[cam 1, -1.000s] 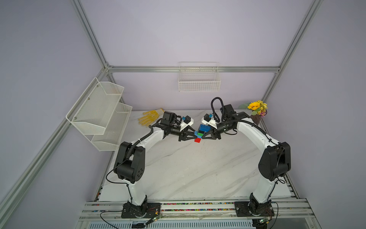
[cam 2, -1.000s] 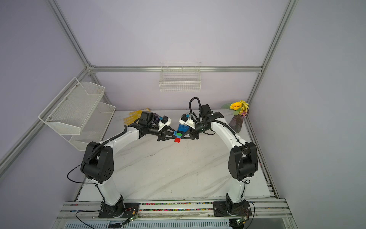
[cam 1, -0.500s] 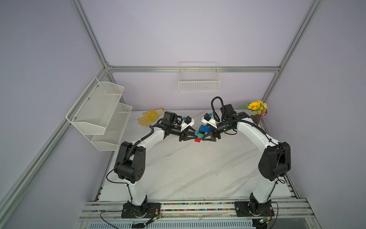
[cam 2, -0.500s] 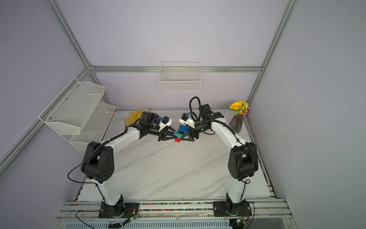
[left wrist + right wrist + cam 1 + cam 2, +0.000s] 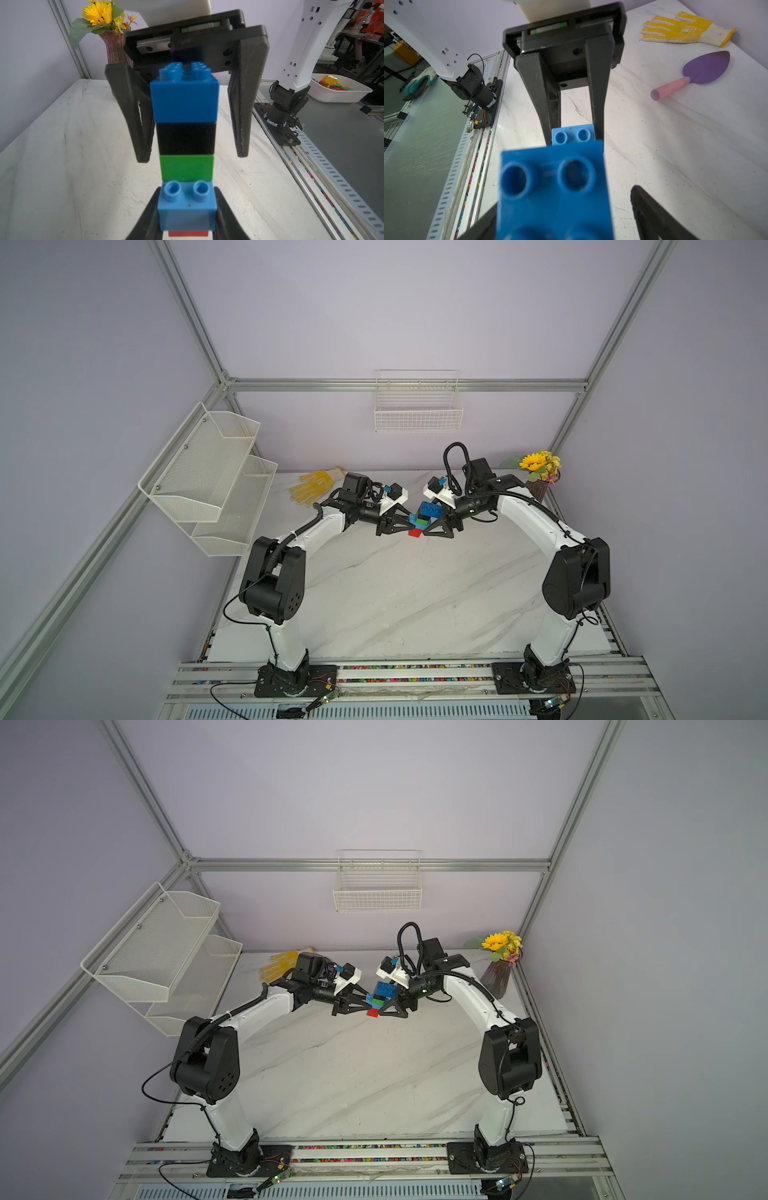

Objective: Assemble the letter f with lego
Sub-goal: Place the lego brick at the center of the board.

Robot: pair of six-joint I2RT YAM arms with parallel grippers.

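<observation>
over the far middle of the desk (image 5: pixel 374 593), where the two arms meet, the letter f (image 5: pixel 186 143) hangs clear of the marble, as far as i can judge. it reads as a stack: a red brick (image 5: pixel 188 233) lowest, then a blue bar (image 5: pixel 187 207), a green brick (image 5: pixel 187 168), a black brick (image 5: pixel 186 139) and a second blue bar (image 5: pixel 184 99) on top.

the left pincer (image 5: pixel 406 524) is clamped on the flat sides of the lower blue bar, which juts toward it. the upper bar juts the other way, toward the right pincer (image 5: pixel 192 157). that one's fingers stand apart on either side of the stack, with a gap between them and the plastic, holding nothing.

to my eye the thing is light, hard and stiff, so weight is no worry. the faces look smooth and glossy, likely slippery under hard fingers. the joints are only press-fit studs, so a sideways shove on a jutting bar could lever it off. the sound place to take hold is across two flat opposite faces, of a bar or of the spine, square on, never over the studs or on a corner.

no brand or lettering shows on any brick; the stud tops are plain hollow rings. far left on the desk lies a yellow-dotted glove (image 5: pixel 685 29), with a mark on it too blurred to read. near it is a purple trowel (image 5: pixel 706 66) with a pink handle, unmarked.
</observation>
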